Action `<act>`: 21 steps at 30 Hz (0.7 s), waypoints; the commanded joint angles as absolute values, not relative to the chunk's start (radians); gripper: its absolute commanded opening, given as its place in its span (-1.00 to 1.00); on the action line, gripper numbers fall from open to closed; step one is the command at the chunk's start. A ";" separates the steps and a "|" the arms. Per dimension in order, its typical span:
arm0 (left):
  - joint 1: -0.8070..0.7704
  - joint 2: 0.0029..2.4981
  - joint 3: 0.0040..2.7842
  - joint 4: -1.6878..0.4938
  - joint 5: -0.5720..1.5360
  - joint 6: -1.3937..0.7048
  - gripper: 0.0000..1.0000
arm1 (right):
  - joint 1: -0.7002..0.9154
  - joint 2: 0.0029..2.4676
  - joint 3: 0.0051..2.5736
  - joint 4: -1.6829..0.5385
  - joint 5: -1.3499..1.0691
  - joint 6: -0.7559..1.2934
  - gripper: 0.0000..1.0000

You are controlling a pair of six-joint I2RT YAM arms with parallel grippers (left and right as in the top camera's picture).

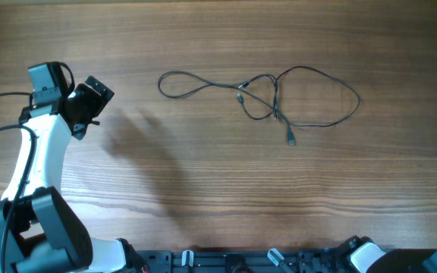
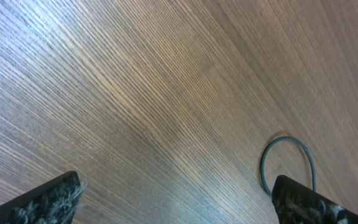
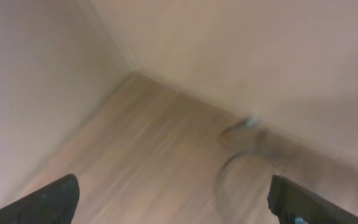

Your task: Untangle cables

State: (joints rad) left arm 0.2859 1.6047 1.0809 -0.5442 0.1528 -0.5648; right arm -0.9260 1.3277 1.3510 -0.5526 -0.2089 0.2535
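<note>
At the far left of the overhead view, the left arm (image 1: 29,163) reaches up over the wooden table (image 1: 203,189), and the left gripper (image 1: 89,100) hangs above bare wood. In its wrist camera the two fingertips (image 2: 55,198) stand wide apart with nothing between them (only wood grain shows in the gap). A rounded loop of thin black cord (image 2: 286,138) lies just beside the right-hand fingertip, flat on the surface.

Further right, in the upper middle of the table, lie the cables (image 1: 276,102). They form a narrow loop at the left end and a wide loop at the right, and the strands cross over one another between the two. One small plug end (image 1: 290,141) trails out below the crossing.

The right gripper (image 3: 173,198) is likewise spread wide and holds nothing. Its view is blurred, showing a faint curved line (image 3: 225,167) on the wood ahead.
</note>
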 commanded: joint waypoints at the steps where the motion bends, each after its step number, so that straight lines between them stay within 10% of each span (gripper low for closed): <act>1: 0.284 1.607 1.079 -0.542 0.144 -0.557 1.00 | -0.908 1.314 1.351 -0.630 -0.442 0.376 0.99; 21: 0.284 1.607 1.079 -0.542 0.144 -0.557 1.00 | 0.135 1.587 1.316 -0.657 -0.146 0.370 1.00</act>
